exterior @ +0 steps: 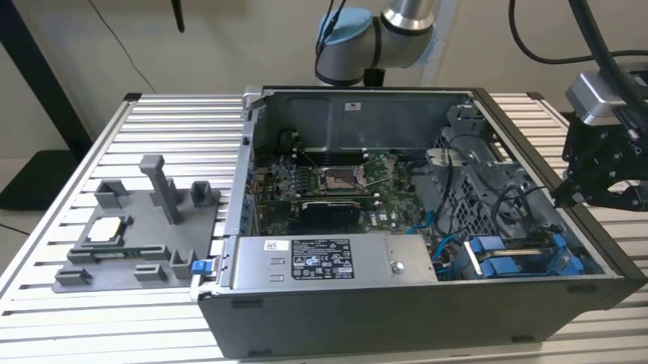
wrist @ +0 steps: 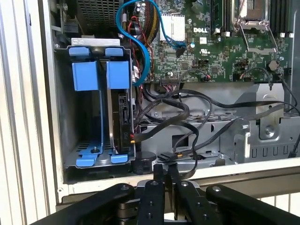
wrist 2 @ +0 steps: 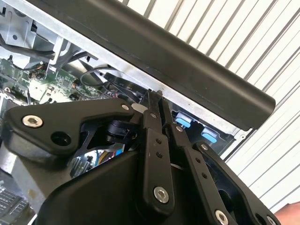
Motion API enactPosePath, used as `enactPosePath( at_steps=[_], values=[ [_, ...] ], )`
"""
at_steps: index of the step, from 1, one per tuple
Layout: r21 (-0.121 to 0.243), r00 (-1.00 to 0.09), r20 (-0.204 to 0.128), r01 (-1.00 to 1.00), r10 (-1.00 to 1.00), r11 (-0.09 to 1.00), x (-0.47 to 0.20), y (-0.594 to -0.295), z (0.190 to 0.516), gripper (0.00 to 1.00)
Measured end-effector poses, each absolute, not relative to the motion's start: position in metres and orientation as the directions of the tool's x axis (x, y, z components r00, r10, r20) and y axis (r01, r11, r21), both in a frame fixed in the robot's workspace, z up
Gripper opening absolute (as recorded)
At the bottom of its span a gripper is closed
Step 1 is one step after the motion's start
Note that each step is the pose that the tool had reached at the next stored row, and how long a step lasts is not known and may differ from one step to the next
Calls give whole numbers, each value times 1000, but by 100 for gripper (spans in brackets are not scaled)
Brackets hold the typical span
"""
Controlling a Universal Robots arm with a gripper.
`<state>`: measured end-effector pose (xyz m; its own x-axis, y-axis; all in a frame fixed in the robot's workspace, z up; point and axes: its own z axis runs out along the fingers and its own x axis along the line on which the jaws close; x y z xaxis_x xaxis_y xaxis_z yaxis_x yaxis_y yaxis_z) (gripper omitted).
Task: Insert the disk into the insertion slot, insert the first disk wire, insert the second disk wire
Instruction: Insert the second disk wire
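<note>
Slatted metal table (exterior: 102, 334) with an open dark computer case (exterior: 405, 326) sitting on it, guts facing up.

Closest thing in the first wrist view is the tool (wrist: 164, 169). It's hanging just outside the case wall with its fingers pressed together, and as far as I can see there's the end of a thin black wire between them.

Just past the wall, the black wire runs up to the tool, its plug held at the fingertips.

Next to that is the insertion slot (wrist: 63, 108), a grey bay edged in blue. The disk (wrist: 123, 122) looks like it's already standing on edge inside, in the compartment nearer the cables. One black lead seems to run up to its edge, but I can't tell if it's plugged in.

My take on handling: the disk is dense, rigid and hates knocks, so push or pull on the blue frame tabs, never the flat face or the connector edge. The wires are floppy with small stiff plugs, so I'd pinch the plug body, not the cord.

Further back are the motherboard (exterior: 335, 182) and then the arm (exterior: 385, 30).
</note>
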<state>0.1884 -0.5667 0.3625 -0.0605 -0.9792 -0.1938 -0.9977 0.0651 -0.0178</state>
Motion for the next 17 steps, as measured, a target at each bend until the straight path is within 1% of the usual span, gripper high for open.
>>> enactPosePath(
  at_steps=[4, 9, 17],
  values=[
    [-18, -61, -194, -998, -979, 65, 188, -567, 363, 0],
    [-18, -60, -194, -998, -979, 65, 186, -567, 373, 0],
    [-18, -60, -194, -998, -979, 65, 162, -567, 376, 0]
  ],
)
